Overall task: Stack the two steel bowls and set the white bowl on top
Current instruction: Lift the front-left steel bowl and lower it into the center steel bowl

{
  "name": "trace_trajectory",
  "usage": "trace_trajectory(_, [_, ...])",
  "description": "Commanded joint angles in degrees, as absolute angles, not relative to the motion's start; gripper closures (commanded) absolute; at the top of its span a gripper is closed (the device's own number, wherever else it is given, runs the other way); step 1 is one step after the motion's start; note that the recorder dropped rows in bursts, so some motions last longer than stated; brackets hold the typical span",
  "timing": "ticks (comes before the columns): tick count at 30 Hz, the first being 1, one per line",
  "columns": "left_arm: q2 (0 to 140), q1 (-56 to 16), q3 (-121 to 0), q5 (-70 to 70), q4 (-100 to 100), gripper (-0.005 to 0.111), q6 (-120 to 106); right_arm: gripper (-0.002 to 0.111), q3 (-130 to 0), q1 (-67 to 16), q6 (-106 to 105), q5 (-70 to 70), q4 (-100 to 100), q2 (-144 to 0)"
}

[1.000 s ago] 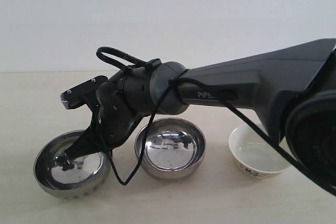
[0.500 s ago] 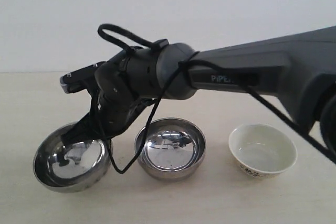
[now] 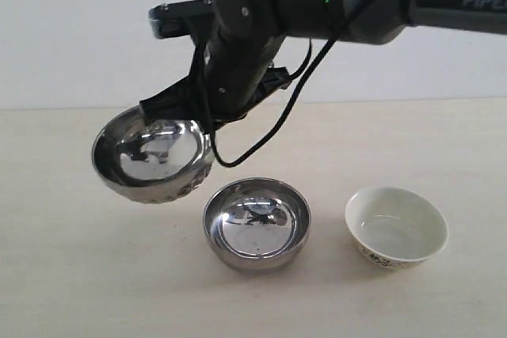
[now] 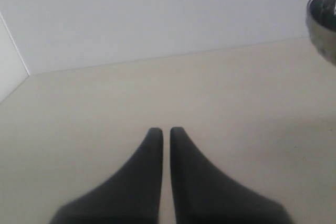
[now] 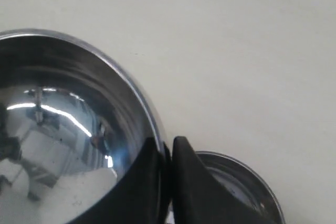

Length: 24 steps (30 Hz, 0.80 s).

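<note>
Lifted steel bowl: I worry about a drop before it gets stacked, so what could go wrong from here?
1. The right gripper pinches the lifted steel bowl only at its rim, and the bowl hangs tilted above the table, so the smooth metal could slip or swing.
2. If it is lowered while tilted, it could strike the rim of the steel bowl on the table and push it toward the white bowl.

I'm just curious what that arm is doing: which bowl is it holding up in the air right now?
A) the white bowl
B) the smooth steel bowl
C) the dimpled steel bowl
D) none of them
C: the right gripper pinches the rim of the dimpled steel bowl, which hangs above the table, while the smooth steel bowl and white bowl rest on it.
</note>
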<state>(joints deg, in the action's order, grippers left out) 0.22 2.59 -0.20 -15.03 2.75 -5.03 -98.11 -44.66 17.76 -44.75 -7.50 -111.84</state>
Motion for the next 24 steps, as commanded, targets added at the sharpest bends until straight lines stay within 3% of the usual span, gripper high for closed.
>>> trace_trajectory(1, [0.0, 2.7, 0.0, -14.6, 2.4, 0.103, -4.5, 0.108, -98.4, -40.9, 16.0, -48.2, -3.4, -108.5])
trace_trajectory(9, [0.0, 2.7, 0.0, -14.6, 2.4, 0.103, -4.5, 0.108, -98.4, -36.5, 13.3, -52.6, 1.4, -108.0])
trace_trajectory(24, [0.0, 2.7, 0.0, -14.6, 2.4, 0.103, -4.5, 0.108, -87.7, -32.0, 10.0, -47.2, 5.9, -107.8])
